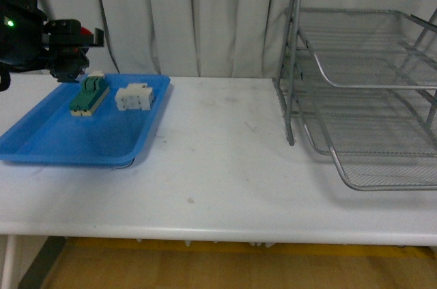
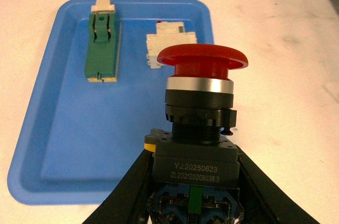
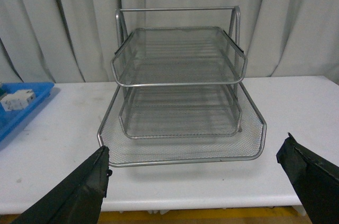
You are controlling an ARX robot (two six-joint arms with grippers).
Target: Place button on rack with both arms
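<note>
Starting at the left gripper [image 2: 193, 195], the button [image 2: 202, 61] is found clamped by its black lower body between the closed-in jaws. The red cap is thus left free and pointed away from the wrist, presumably so that it can be handed over or released cleanly. It is carried in the air over the blue tray [image 2: 58, 144], in which a green-and-cream component [image 2: 101, 49] and a white component [image 2: 170, 44] are left lying near each other, not touching. Further out across the desk [image 1: 225, 159], the rack [image 3: 180, 83] is stood on the robot's right, well apart from the tray. The right gripper [image 3: 194, 163] is held wide open and empty, faced toward the rack's lowest tier. It seems readied to receive the button, since the rack is judged beyond the left arm's reach.
</note>
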